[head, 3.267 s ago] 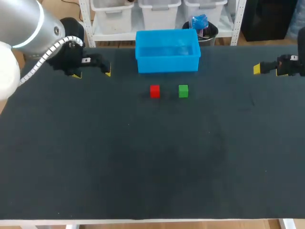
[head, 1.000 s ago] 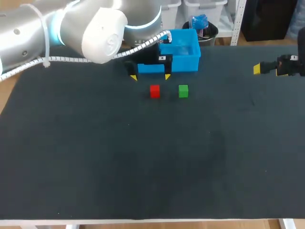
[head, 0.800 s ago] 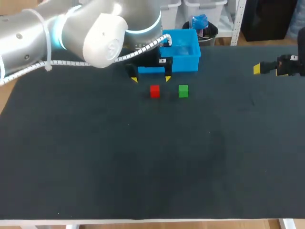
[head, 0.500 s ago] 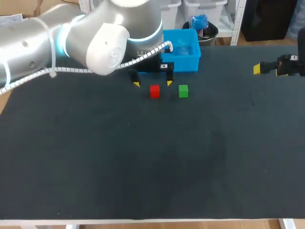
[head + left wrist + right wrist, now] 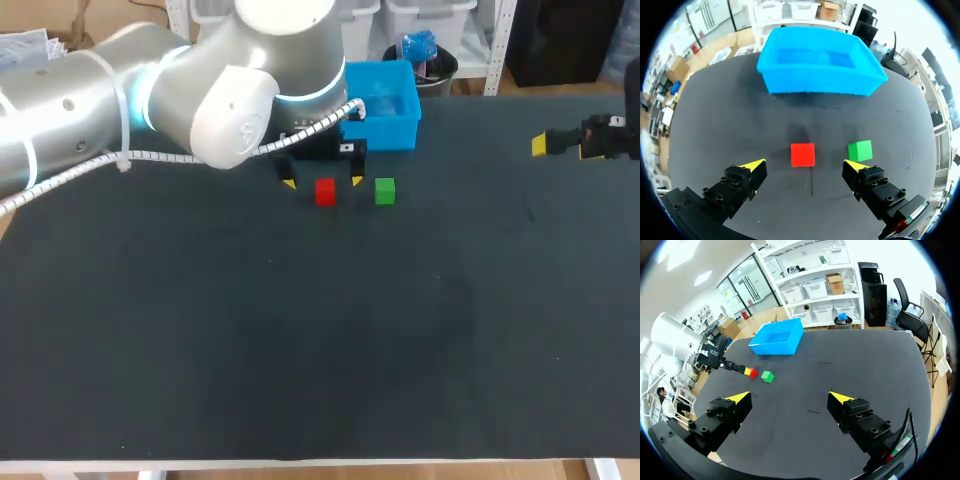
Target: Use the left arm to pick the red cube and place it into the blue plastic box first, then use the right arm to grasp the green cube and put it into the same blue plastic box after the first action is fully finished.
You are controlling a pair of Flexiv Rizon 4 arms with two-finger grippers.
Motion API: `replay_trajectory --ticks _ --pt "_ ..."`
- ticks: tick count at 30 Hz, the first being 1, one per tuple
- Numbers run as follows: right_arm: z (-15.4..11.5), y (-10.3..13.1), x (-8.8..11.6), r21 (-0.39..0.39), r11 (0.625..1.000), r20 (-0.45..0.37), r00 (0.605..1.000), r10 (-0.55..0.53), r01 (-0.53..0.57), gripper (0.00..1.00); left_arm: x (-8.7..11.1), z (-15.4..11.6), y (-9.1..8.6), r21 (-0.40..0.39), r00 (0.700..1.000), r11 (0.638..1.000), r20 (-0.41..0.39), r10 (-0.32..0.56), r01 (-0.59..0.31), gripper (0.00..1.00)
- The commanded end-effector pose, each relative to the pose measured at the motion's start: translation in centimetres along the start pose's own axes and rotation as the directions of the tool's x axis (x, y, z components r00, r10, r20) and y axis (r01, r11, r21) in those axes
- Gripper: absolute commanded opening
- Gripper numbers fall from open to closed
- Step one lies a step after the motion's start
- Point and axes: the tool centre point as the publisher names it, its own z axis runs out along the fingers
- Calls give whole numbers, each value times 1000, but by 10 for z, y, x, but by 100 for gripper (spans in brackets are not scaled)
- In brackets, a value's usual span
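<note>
Holding my left tool (image 5: 804, 166) wide open, empty, astride the red cube (image 5: 802, 154); right tool (image 5: 790, 396) open, empty.

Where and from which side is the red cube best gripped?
Its two opposite side faces, coming down from above: the red cube lies flat, squared to the open left gripper, and the gap to the green cube likely admits one finger.
</note>
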Motion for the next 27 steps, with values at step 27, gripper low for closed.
replay_trajectory --ticks 27 --pt "0 0 0 -1 1000 -1 1000 -1 1 100 -2 27 5 -39 999 999 -25 -20 19 100"
